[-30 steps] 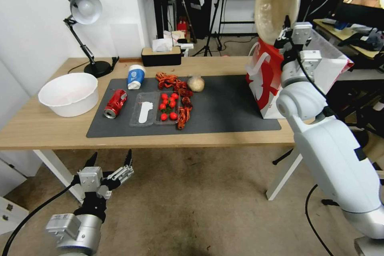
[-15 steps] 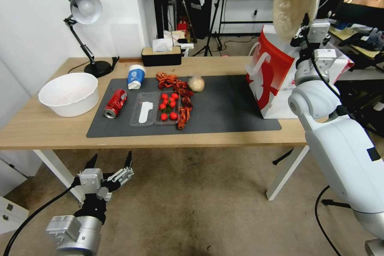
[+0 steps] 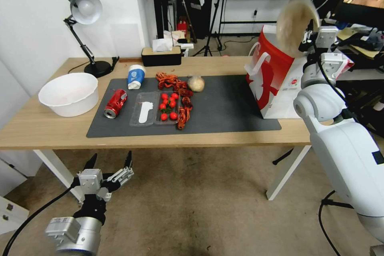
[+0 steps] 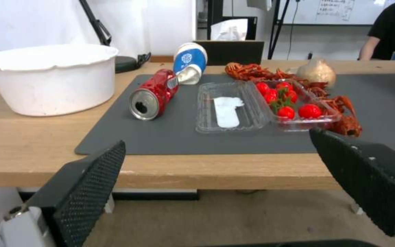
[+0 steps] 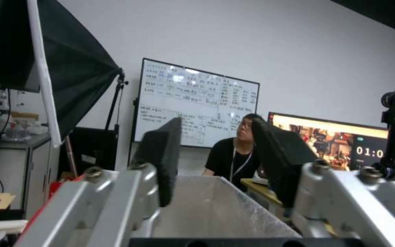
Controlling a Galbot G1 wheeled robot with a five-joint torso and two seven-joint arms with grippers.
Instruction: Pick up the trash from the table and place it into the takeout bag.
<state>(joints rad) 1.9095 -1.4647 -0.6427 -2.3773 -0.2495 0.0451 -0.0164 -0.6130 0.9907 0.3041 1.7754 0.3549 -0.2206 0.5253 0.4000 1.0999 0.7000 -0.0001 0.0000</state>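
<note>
Dropping blurred over the large white-and-red paper takeout bag (image 3: 276,84), shallow beige bowl (image 3: 295,24), right gripper (image 5: 216,164) spread empty; red can (image 3: 115,103), blue-and-white cup (image 3: 135,77), beige ball (image 3: 196,83) left on light-wood table (image 3: 48,128); left gripper (image 3: 109,168) wide below.

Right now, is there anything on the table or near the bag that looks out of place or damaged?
Yes. The red can lies dented on its side, the paper cup lies tipped near it, and the beige bowl stands on edge above the takeout bag, beside the open right hand.
</note>
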